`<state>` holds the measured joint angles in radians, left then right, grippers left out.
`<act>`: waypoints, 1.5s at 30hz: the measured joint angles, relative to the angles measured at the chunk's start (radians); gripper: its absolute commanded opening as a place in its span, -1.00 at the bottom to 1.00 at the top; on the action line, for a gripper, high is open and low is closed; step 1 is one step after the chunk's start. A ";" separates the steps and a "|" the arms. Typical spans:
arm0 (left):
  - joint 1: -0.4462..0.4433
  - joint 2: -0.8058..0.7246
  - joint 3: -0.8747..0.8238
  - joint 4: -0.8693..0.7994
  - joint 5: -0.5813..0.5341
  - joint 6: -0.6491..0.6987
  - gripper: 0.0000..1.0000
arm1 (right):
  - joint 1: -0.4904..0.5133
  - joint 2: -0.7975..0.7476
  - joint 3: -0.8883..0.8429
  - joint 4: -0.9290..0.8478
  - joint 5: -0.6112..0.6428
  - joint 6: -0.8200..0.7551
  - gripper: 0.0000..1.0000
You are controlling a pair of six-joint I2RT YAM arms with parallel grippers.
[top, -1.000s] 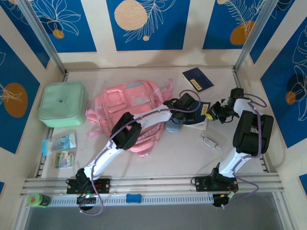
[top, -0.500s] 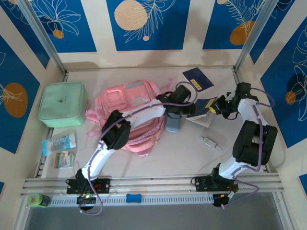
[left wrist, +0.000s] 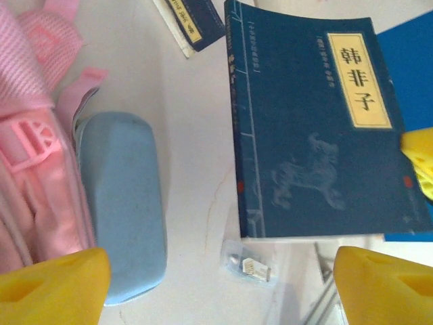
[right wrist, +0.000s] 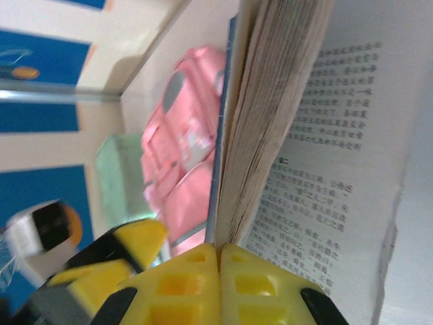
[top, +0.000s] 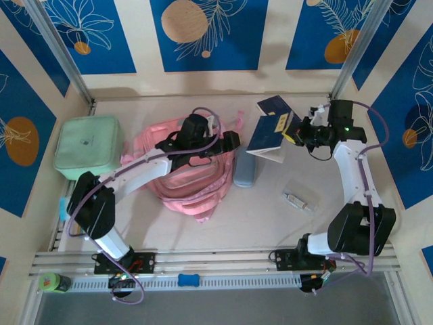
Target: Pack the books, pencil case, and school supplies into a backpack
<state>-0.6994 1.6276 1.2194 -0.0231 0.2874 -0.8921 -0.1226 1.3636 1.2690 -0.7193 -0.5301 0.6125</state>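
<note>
My right gripper (top: 296, 134) (right wrist: 220, 261) is shut on the edge of a dark blue book (top: 266, 135) (left wrist: 311, 128) (right wrist: 267, 101). It holds the book tilted above the table, with a printed page hanging open. A second navy book (top: 279, 108) (left wrist: 189, 20) lies behind it. The grey-blue pencil case (top: 245, 169) (left wrist: 122, 203) lies flat beside the pink backpack (top: 189, 166) (left wrist: 30, 142) (right wrist: 179, 156). My left gripper (top: 232, 142) (left wrist: 220, 291) hovers open over the backpack's right side, with nothing between its yellow fingertips (left wrist: 54, 284).
A small clear packet (top: 300, 201) (left wrist: 249, 264) lies on the table right of the pencil case. A mint-green lidded box (top: 88, 145) (right wrist: 118, 169) stands at the far left. A green roll (top: 51, 281) and a blue piece (top: 189, 279) rest on the front rail.
The left gripper has opened and swung back left from the pencil case to over the backpack. The right gripper has lifted the book up and toward the back.
</note>
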 measured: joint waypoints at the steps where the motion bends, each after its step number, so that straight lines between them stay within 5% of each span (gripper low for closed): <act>1: 0.010 -0.010 -0.036 0.033 0.020 -0.022 0.76 | 0.023 -0.006 0.000 0.006 -0.016 0.006 -1.00; 13: 0.056 -0.042 -0.243 0.453 0.134 -0.223 0.67 | 0.235 -0.034 -0.092 0.230 -0.163 0.126 -1.00; 24: 0.071 -0.143 -0.251 0.520 0.131 -0.245 -0.11 | 0.240 -0.035 -0.179 0.342 -0.206 0.154 -1.00; 30: 0.071 -0.143 -0.251 0.516 0.125 -0.246 -0.76 | 0.250 -0.032 -0.182 0.359 -0.224 0.116 -1.00; 33: 0.071 -0.143 -0.251 0.511 0.124 -0.248 -0.99 | 0.248 -0.030 -0.183 0.360 -0.238 0.101 -0.61; 37: 0.071 -0.143 -0.250 0.511 0.124 -0.246 -1.00 | 0.244 -0.030 -0.190 0.357 -0.250 0.085 0.36; 39: 0.069 -0.143 -0.250 0.515 0.124 -0.256 -1.00 | 0.242 -0.031 -0.210 0.374 -0.272 0.093 0.65; 45: 0.062 -0.142 -0.250 0.563 0.124 -0.289 -1.00 | 0.276 0.002 -0.218 0.387 -0.339 0.095 0.75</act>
<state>-0.6376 1.4860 0.9695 0.5396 0.4118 -1.1809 0.1535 1.3651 1.0512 -0.3321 -0.8688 0.7074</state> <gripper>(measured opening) 0.129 0.883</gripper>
